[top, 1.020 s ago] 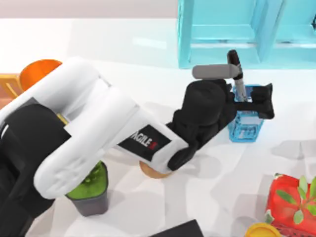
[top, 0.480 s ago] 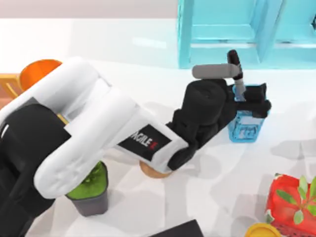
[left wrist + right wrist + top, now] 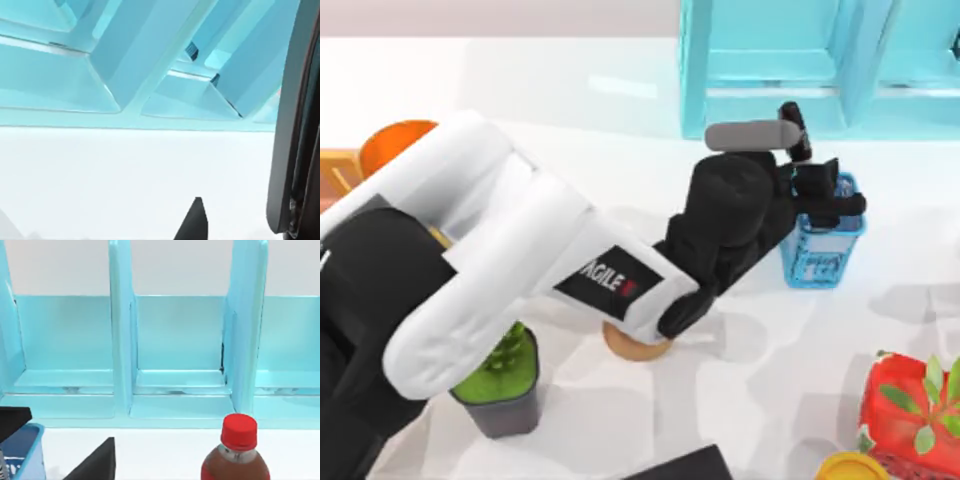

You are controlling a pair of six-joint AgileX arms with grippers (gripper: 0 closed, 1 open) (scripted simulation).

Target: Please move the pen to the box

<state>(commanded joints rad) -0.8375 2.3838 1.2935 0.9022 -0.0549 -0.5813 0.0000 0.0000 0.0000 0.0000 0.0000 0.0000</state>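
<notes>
Black-capped pen above latticed blue box

Left pincer blocks the box mouth.

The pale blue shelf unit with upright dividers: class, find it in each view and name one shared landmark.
Top view: pale blue shelf unit at the far edge of the white table, right of centre.
Left wrist view: the unit close up, beyond the table.
Right wrist view: the unit head-on, behind the red-capped brown bottle.
Shared landmark: the white table.
</notes>
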